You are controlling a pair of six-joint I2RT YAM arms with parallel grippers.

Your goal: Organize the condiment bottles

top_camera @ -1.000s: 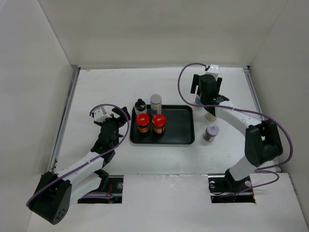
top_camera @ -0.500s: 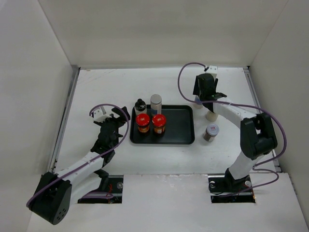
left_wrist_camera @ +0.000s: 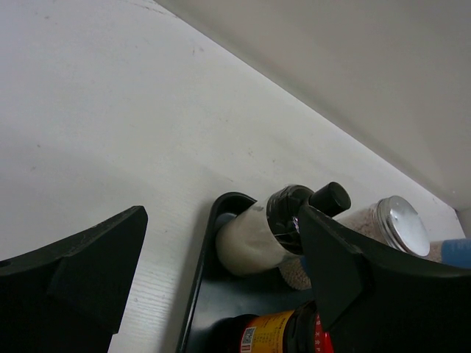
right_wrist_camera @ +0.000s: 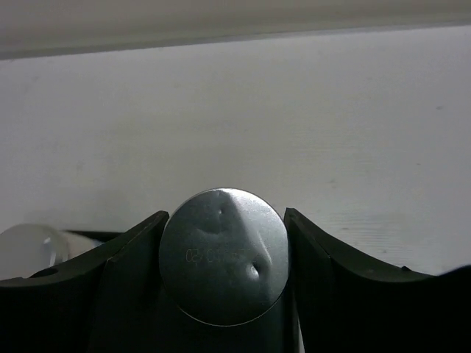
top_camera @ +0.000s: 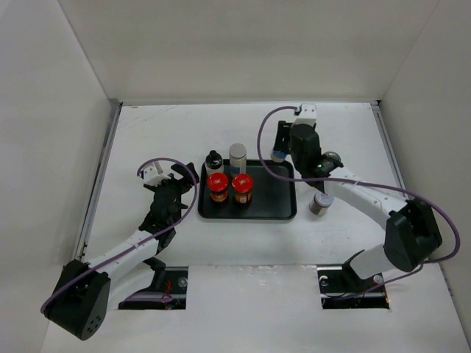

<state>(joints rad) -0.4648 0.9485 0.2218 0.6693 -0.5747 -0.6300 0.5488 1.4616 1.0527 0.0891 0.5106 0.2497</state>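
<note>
Near tray (top_camera: 272,193) corner, right claw (top_camera: 280,147) (clamping shaker (right_wrist_camera: 223,266)) hangs.

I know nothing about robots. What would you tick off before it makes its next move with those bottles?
1. Right hand grips the silver-lidded bottle: ok, pinched between both fingers.
2. Room on the tray: ok, its right half is bare.
3. Held bottle above the tray: cannot tell; it is by the back right corner.
4. Left hand out of the way: ok, open, left of the tray.
5. Loose shaker clear of the right forearm: cannot tell; it stands close beside it.
</note>
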